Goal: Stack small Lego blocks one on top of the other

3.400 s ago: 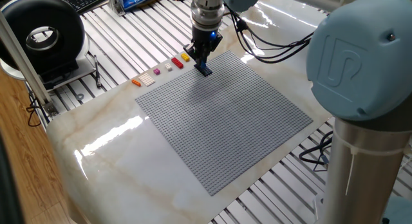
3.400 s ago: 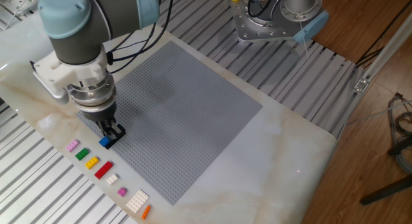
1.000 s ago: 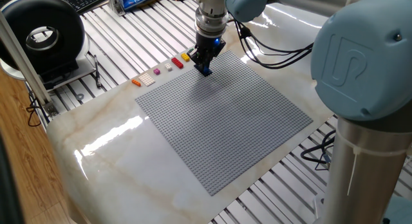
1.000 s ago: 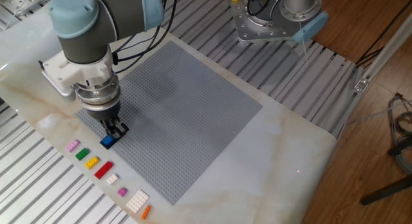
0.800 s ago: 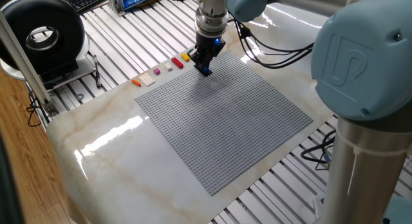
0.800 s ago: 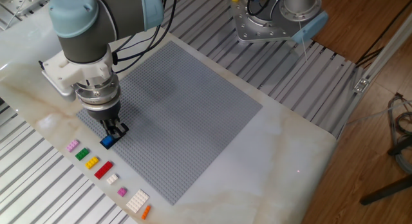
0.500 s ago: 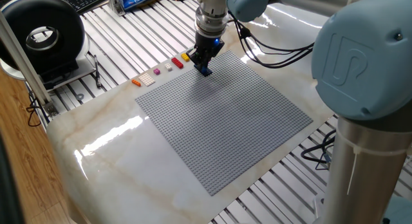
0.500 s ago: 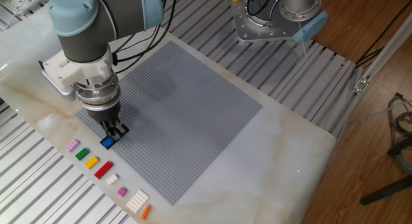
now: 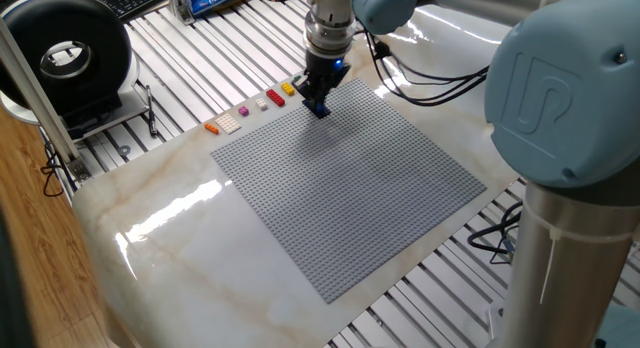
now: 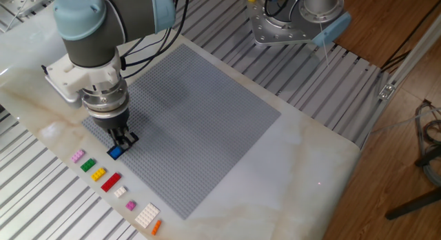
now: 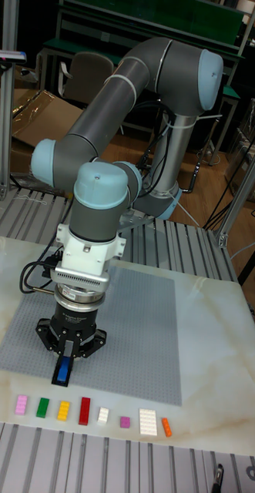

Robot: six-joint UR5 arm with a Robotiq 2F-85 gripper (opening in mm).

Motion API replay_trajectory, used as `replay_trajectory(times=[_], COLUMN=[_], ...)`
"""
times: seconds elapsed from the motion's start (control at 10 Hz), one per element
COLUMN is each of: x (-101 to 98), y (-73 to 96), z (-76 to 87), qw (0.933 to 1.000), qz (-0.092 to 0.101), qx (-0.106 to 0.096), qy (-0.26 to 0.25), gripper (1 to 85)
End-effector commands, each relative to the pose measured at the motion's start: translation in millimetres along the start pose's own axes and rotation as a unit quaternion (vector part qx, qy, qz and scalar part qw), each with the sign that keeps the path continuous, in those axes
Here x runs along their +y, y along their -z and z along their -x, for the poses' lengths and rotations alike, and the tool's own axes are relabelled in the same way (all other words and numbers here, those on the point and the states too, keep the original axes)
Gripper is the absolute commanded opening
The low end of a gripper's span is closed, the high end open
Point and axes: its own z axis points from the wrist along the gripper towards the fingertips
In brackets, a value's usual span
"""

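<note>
Beside your grey baseplate [image 11: 135, 323], loose bricks [image 11: 84, 410] line the worktop [image 10: 303, 157]; your jaws grasp the blue brick [image 11: 63, 372].

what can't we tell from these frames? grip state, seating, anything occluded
- Blue block seating on the baseplate: unclear while the jaws still hold it.
- Gripper fingertip contact: too small and dark to judge in one fixed view.
- Green and pink blocks: hidden behind the gripper in one fixed view; both visible in the tall view.
</note>
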Motion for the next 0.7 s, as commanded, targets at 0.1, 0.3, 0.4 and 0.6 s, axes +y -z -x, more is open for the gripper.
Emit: replay_trajectory(times=[0.1,0.3,0.4,0.6], x=[5.5,3.4,2.1,6.4], y=[-16.5,-1.0,4.7,0.8], z=[11.0,6.2,4.7,4.3], qw=[0.9998,0.9999,0.9999,0.9995], qz=[0.0,0.005,0.011,0.027], qx=[-0.014,-0.007,-0.002,0.001], qy=[-0.012,-0.01,-0.009,-0.017], gripper=[1.0,1.0,1.0,1.0])
